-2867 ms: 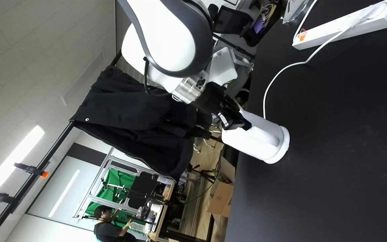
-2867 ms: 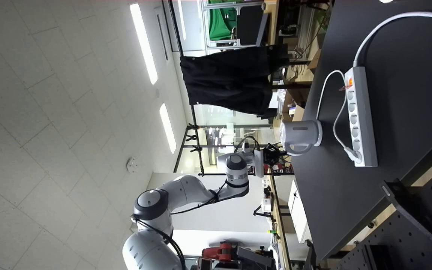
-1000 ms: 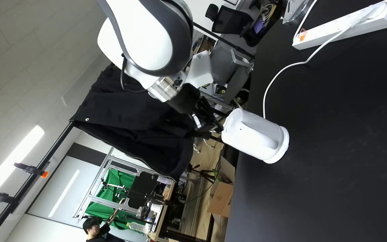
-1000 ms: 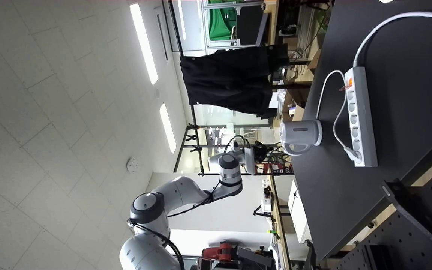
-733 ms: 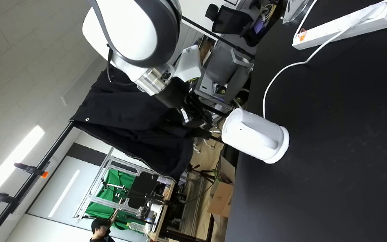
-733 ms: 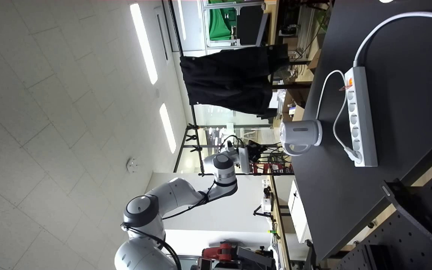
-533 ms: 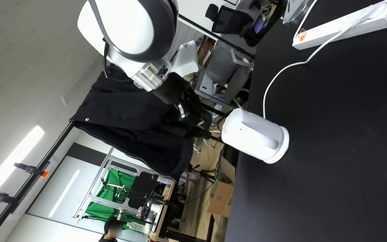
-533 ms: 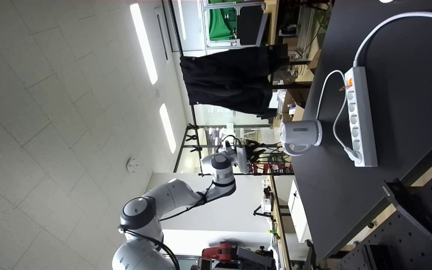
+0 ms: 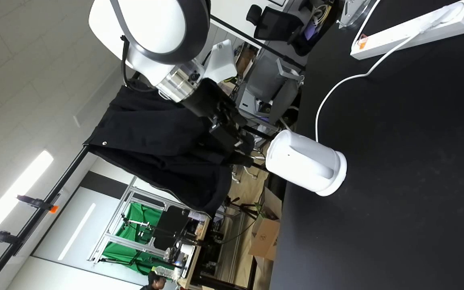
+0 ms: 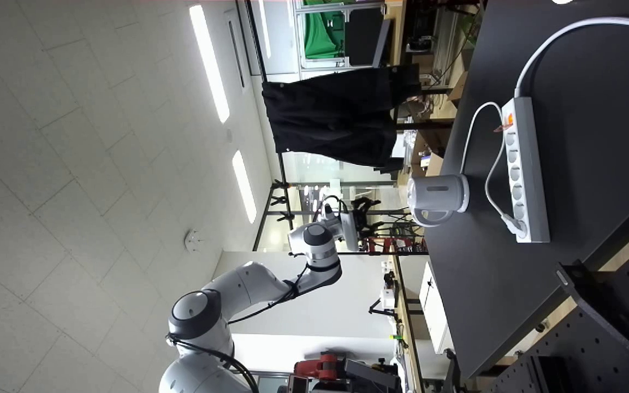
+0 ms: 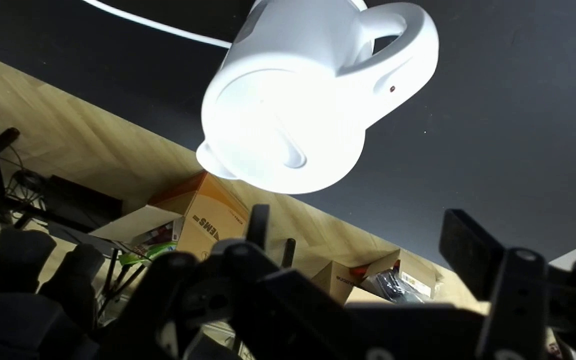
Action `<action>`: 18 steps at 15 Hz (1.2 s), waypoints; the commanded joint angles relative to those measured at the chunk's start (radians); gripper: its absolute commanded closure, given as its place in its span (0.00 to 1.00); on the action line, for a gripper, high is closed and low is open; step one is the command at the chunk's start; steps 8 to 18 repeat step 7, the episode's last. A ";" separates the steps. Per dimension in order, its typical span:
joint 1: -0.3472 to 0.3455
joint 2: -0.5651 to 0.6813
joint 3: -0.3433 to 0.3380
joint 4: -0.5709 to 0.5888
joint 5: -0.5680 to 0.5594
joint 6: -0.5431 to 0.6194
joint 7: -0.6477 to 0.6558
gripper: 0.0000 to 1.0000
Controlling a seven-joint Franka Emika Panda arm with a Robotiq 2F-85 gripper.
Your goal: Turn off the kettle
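The white kettle (image 9: pixel 306 163) stands on the black table in both exterior views, which are turned sideways. In the wrist view the kettle (image 11: pixel 298 107) fills the upper middle, its lid glaring white. Its handle (image 11: pixel 420 55) points right and bears a small dark-red dot (image 11: pixel 392 89). My gripper (image 11: pixel 355 237) is open, with bare space between its spread fingers. It hangs clear of the kettle, off its lid side, as an exterior view of the gripper (image 10: pixel 375 213) also shows. Whether the kettle is switched on, I cannot tell.
A white cord (image 10: pixel 470 136) runs from the kettle's base to a plug in the white power strip (image 10: pixel 530 169), which has an orange switch. The kettle is close to a table edge. Cardboard boxes (image 11: pixel 213 215) lie on the floor beyond it. Black cloth (image 9: pixel 167 133) hangs behind the arm.
About three seconds ago my gripper was at the kettle's lid end by the handle. It has since drawn back and away, and its fingers have spread. The kettle has stayed put.
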 commanded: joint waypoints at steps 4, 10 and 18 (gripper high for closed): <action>-0.011 -0.008 0.005 -0.001 -0.028 -0.014 0.024 0.00; -0.010 -0.008 0.004 -0.002 -0.029 -0.014 0.026 0.00; -0.010 -0.008 0.004 -0.002 -0.029 -0.014 0.026 0.00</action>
